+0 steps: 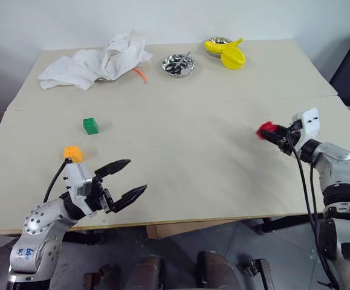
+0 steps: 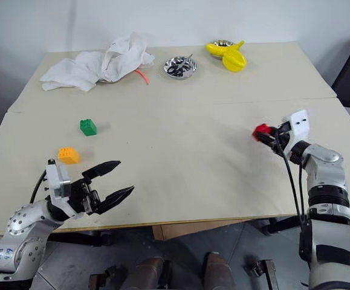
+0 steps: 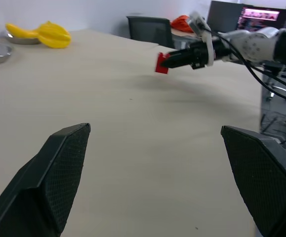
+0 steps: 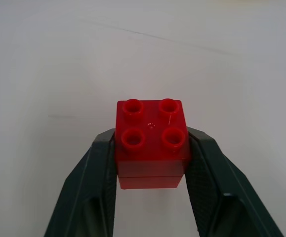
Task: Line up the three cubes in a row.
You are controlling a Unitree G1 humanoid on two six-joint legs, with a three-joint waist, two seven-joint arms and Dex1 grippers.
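Nearest the head camera, the left gripper (image 1: 125, 182) hovers at the near left edge of the table (image 1: 181, 127), jaws spread wide and holding nothing. Across the table's far side lie a crumpled white cloth (image 1: 96, 62), a metal dish (image 1: 179, 64) and yellow toy pieces (image 1: 228, 53); none belong to the task.

Right gripper (image 1: 270, 132) is clenched on the red cube (image 4: 151, 143), studs up, gripped on two opposite sides and held above the table's right portion. The green cube (image 1: 90, 125) rests on the left portion of the table. The orange cube (image 2: 68, 155) rests nearer the front edge, just behind the left gripper.

Progress, as judged: early. One cube is grasped; none is placed in a row. The green and orange cubes sit near each other but apart; the red is well apart from both. Remaining: carry the red cube over and align all three.

No brand, label or legible writing can be read on the cubes.
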